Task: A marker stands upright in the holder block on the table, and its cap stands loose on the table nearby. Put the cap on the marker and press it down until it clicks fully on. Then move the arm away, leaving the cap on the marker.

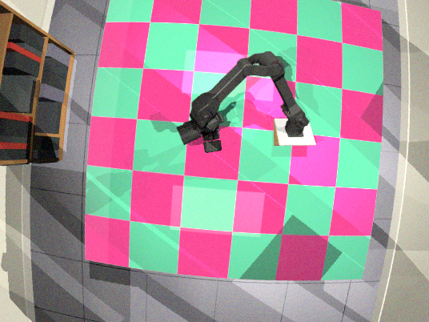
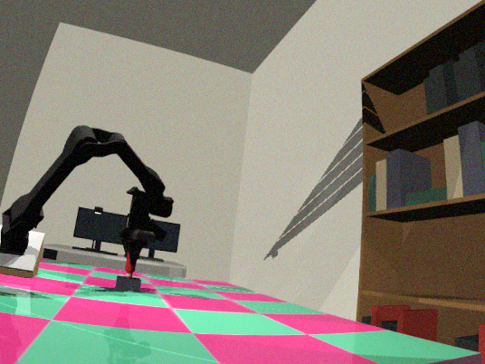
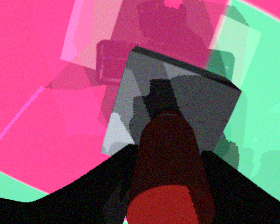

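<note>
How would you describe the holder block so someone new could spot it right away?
Start at the checkered pink and green table and follow the black arm down to its gripper. Directly beneath sits the holder block, a small dark grey cube with the red cap above it, the only block under the arm's tip.

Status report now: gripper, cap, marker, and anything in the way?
Gripper shut on red cap. Cap directly above the holder block, over the marker; full seating cannot be confirmed. Nothing seen in the way.
</note>
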`<action>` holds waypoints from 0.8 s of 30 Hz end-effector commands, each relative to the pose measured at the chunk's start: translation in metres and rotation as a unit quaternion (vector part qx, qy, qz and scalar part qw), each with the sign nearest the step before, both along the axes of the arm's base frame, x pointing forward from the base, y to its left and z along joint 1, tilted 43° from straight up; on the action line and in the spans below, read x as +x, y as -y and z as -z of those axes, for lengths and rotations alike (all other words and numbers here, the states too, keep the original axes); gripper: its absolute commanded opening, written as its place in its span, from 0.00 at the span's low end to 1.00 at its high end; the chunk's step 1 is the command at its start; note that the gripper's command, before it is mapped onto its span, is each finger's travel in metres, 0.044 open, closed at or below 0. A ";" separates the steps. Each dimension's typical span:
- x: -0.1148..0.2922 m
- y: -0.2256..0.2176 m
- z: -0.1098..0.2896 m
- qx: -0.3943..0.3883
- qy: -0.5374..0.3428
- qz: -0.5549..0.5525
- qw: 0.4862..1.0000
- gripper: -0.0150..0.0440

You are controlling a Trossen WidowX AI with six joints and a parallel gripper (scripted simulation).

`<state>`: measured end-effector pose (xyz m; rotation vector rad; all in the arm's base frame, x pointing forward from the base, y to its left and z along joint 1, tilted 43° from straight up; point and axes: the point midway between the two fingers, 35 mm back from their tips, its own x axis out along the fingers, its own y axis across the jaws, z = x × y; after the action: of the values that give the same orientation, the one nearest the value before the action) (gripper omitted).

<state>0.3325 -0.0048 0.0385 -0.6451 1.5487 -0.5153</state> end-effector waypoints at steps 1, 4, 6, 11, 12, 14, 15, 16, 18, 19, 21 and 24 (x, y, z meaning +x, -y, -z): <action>0.000 0.000 0.000 0.000 0.000 0.000 1.000 0.39; 0.000 0.000 0.000 0.000 0.000 0.000 1.000 0.52; 0.000 0.000 0.000 0.000 0.000 0.000 1.000 0.61; 0.000 0.000 0.000 0.000 0.000 0.000 1.000 0.83; 0.000 0.000 0.000 0.000 0.000 0.000 1.000 0.88; 0.000 0.000 0.000 0.000 0.000 0.000 1.000 0.97; 0.000 0.000 0.000 0.000 0.000 0.000 1.000 1.00; 0.000 0.000 0.000 0.000 0.000 0.000 1.000 1.00; 0.001 -0.007 -0.007 0.001 0.000 0.000 1.000 1.00; 0.003 -0.016 -0.016 0.001 0.000 0.000 1.000 1.00; 0.003 -0.036 -0.038 0.002 0.000 0.000 1.000 1.00; 0.002 -0.051 -0.055 0.001 -0.001 0.000 1.000 1.00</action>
<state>0.3342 0.0299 0.0757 -0.6533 1.5594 -0.5164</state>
